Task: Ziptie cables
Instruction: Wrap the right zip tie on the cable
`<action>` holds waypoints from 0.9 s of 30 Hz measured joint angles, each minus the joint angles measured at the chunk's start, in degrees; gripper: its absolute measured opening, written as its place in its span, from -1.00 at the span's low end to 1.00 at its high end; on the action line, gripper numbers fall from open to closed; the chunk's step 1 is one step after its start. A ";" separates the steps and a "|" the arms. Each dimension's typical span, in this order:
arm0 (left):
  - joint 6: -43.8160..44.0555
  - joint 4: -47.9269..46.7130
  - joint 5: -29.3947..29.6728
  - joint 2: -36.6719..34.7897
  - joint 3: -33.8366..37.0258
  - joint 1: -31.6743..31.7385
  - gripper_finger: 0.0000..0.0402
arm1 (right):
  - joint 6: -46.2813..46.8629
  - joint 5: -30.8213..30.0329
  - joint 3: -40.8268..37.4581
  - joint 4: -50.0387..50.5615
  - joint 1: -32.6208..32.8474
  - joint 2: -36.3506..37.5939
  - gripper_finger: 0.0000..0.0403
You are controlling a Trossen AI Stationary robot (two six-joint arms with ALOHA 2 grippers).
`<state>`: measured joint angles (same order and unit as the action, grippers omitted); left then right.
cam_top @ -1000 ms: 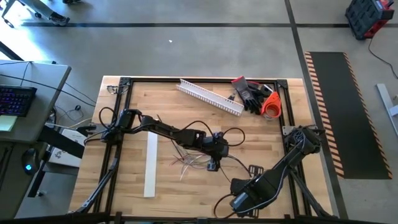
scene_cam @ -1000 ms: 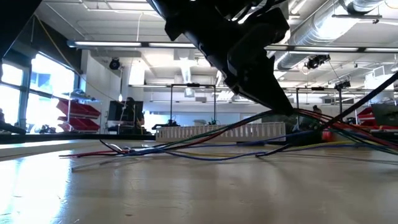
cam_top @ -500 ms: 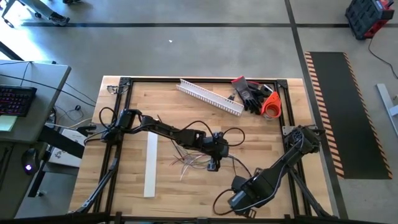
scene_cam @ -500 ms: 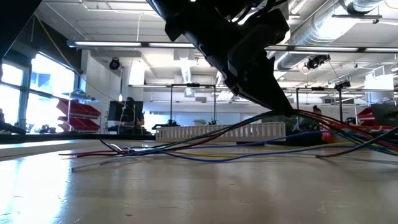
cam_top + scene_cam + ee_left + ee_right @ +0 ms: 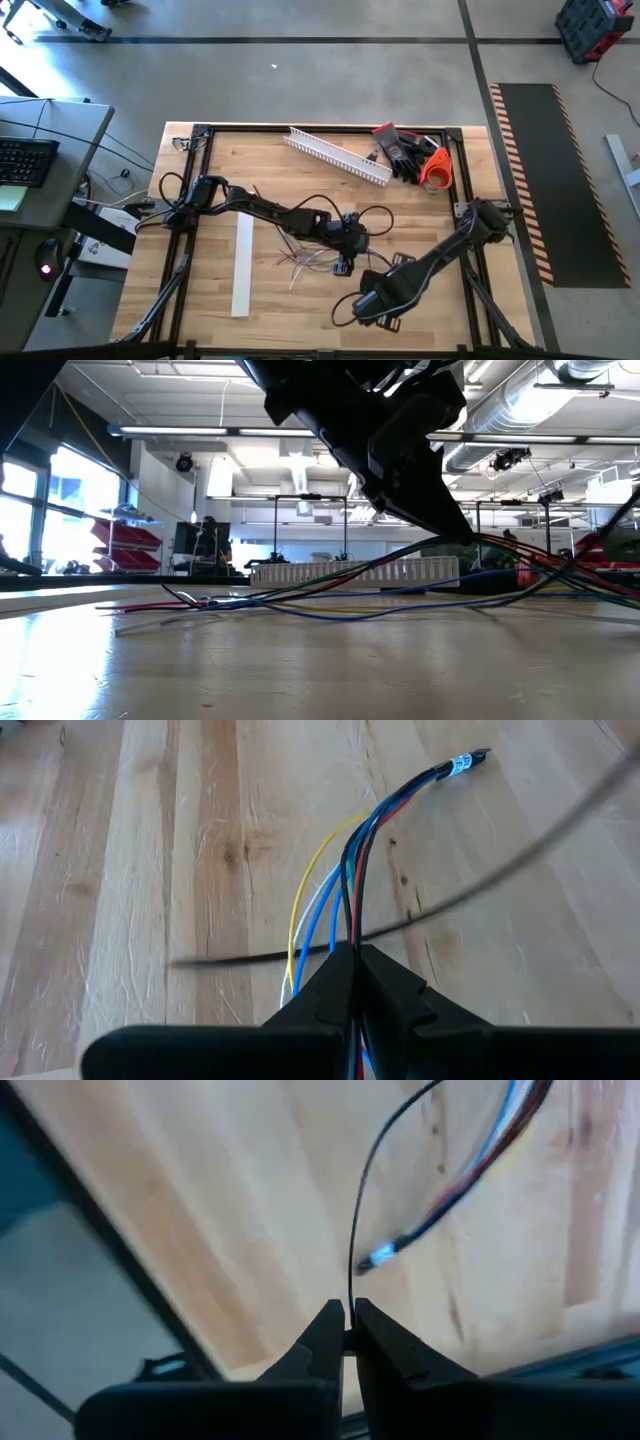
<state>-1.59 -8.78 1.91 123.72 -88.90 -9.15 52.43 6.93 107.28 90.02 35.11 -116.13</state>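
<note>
- Table [image 5: 270,170]: wood-plank top in a dark frame; its near edge is cut off at the bottom of the high view
- Left arm: reaches from the table's left edge to the middle. The left gripper [image 5: 355,960] has its jaws pinched together on the cables [image 5: 345,890] — in the left wrist view the blue, yellow, red and dark strands run straight into the closed fingertips
- Right arm: comes in from the right edge toward the front centre. The right gripper [image 5: 349,1320] is closed on a single thin black zip tie, which curves away over the planks; in the high view the gripper itself is hard to separate from the arm body
- White slotted channel [image 5: 338,155]: lies at an angle near the far edge, well apart from both grippers
- White strip [image 5: 242,265]: flat on the left half of the table, beside the loose cable ends
- Gloves and an orange item [image 5: 436,168]: at the far right corner — what the orange item is cannot be made out
- Cables: spread on the table centre under the left gripper; the loose ends fan toward the strip, and the other ends meet at a pale blue band [image 5: 461,763]
- Writing: no brand, label or lettering can be read in any view; marks on the pale band are too small to tell
- Low view: the dark arm body [image 5: 370,430] blocks the upper middle, so the grip point is hidden
</note>
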 joint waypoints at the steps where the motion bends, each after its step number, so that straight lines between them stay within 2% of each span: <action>1: 0.08 0.00 0.02 0.00 0.00 -0.06 -1.00 | -1.20 0.05 -1.23 0.00 -0.38 0.00 -1.00; 7: 0.57 -1.53 0.02 -0.02 0.00 -0.03 -0.94 | -4.51 -2.71 -7.95 -1.41 -2.75 0.00 -1.00; 18: -0.56 -8.38 0.33 -1.11 0.00 1.16 -0.48 | -4.07 -3.41 -14.17 -18.60 -5.79 -0.05 -1.00; 24: -2.11 -13.46 4.88 -2.60 0.04 0.75 -0.49 | -4.94 -5.97 -16.44 -22.54 -6.94 -0.33 -1.00; 27: -1.95 -12.38 6.92 -2.73 3.63 0.44 -0.54 | -4.94 -7.66 -17.38 -23.07 -7.00 -0.34 -1.00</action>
<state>-3.54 -21.15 8.83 120.99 -85.27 -8.71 47.49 -0.73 89.91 66.95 28.11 -116.47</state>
